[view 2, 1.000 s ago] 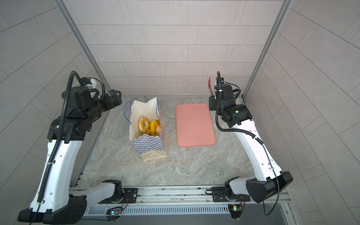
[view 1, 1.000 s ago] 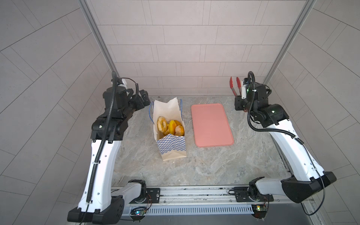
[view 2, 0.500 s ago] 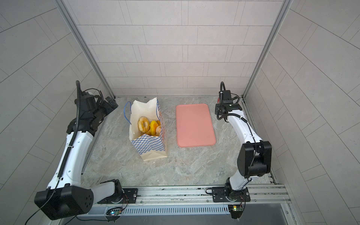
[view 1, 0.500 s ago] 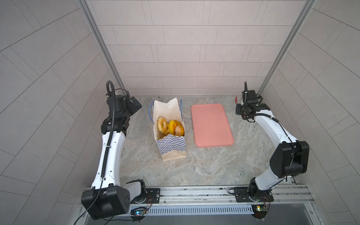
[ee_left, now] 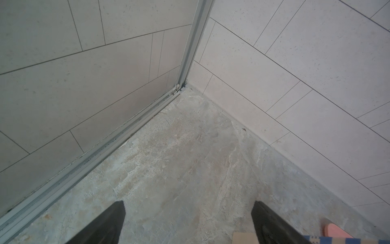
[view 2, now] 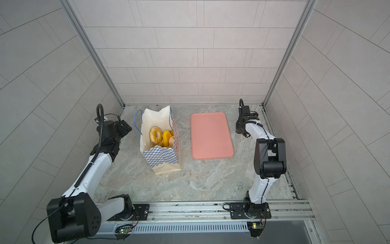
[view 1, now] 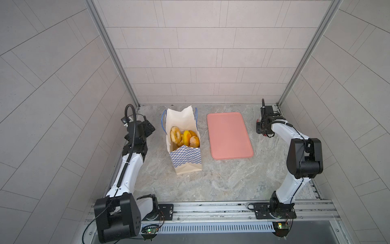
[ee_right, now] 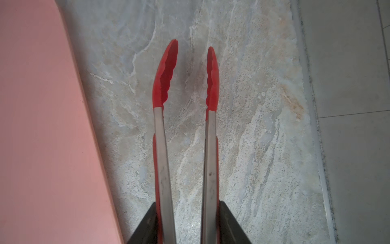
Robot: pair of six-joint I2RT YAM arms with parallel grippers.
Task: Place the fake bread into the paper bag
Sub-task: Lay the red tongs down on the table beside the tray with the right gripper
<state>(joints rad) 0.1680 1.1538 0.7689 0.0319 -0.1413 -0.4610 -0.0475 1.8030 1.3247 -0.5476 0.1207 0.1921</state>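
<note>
The bread [view 1: 185, 138] sits inside the paper bag [view 1: 185, 161], which stands upright on the stone-patterned table [view 1: 221, 181] towards the back left, its mouth open to the camera in both top views. The pieces are piled together and reach about halfway up the bag's depth. A pale, tan ring doughnut [view 1: 175, 134] leans on edge against the left inner wall. Glossy yellow-orange pieces [view 1: 187, 136] are beside it, and a round bun [view 1: 194, 141] with a lighter, dusted-looking top lies at the right. Their exact number cannot be told, as they overlap. The bag is cream inside, with a blue-and-white checker band on its near face and blue cord handles [view 1: 163, 122] hanging at its rim. A flat pink tray [view 1: 230, 135] lies just to the right of the bag, apart from it. The left gripper [ee_left: 188, 203] hangs at the far left near the wall corner, its jaws spread wide over the bare table and holding nothing. The right gripper [ee_right: 187, 213] is at the far right beside the tray, clamped on the steel arms of a pair of tongs [ee_right: 161, 147]. The red tips [ee_right: 166, 74] of the tongs stand slightly apart above the table.
</note>
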